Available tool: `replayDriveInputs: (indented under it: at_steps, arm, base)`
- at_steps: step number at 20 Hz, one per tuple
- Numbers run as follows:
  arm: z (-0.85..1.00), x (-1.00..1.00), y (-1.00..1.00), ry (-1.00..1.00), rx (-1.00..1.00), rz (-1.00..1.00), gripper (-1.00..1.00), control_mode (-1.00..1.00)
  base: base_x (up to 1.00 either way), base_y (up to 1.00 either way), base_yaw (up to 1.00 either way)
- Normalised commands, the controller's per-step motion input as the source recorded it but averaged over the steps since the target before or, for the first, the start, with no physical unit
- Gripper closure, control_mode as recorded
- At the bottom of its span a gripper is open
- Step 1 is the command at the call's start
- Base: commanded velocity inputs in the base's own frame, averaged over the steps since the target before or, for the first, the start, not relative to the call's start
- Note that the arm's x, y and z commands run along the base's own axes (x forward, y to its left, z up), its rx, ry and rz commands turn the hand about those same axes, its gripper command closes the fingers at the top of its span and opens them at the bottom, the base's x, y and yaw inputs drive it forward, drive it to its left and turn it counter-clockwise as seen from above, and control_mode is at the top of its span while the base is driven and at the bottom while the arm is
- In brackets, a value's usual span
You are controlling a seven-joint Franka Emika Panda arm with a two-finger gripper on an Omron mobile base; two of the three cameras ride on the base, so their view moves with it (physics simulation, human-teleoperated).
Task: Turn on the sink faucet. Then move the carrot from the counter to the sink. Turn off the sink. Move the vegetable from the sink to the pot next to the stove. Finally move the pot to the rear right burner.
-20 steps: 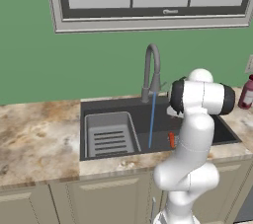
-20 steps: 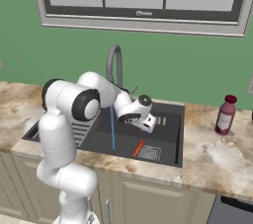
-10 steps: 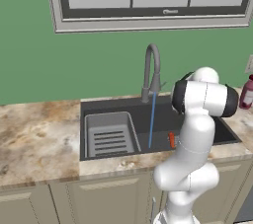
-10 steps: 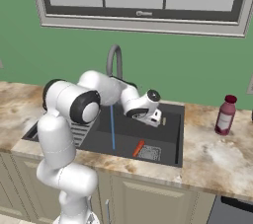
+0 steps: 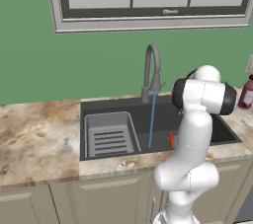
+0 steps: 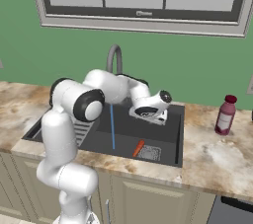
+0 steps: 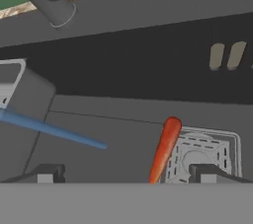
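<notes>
Hovering over the wide dark grey rectangular sink [image 6: 170, 141] with water running and the carrot already in the basin.

Left of the tall grey gooseneck faucet [image 5: 151, 72] sits the lighter grey ribbed tray insert [image 5: 109, 134]; the thin blue water stream [image 6: 112, 128] falls from the faucet's spout to the basin floor; right of that stream the small slim orange-red carrot [image 7: 164, 150] lies beside the square drain grate [image 7: 203, 156]; right of the faucet and above the basin, the gripper [image 6: 157, 114] hangs empty, its fingers spread wide apart. The tap likely needs shutting off next, and the arched spout stands close to the wrist, so a hasty swing toward the small side lever could strike it. Furthest right of the faucet, a pink-red bottle with a dark cap [image 6: 225, 115] stands on the beige marbled stone counter [image 6: 217, 156], well clear.
</notes>
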Motion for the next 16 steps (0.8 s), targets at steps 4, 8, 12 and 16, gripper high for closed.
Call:
replayDriveInputs:
  at_steps: [4, 8, 12, 16]
  arm:
    - [0.0, 0.03, -0.34, -0.29, 0.07, 0.35, -1.0, -1.0]
    - [0.02, 0.02, -0.16, -0.27, 0.05, 0.39, -1.0, -1.0]
    - [0.0, 0.01, -0.07, -0.27, 0.04, 0.36, -1.0, -1.0]
    - [0.0, 0.17, 0.04, -0.26, 0.01, 0.27, -1.0, -1.0]
  base:
    - [0.0, 0.0, 0.0]
    - [0.0, 0.0, 0.0]
    - [0.0, 0.0, 0.0]
    - [0.0, 0.0, 0.0]
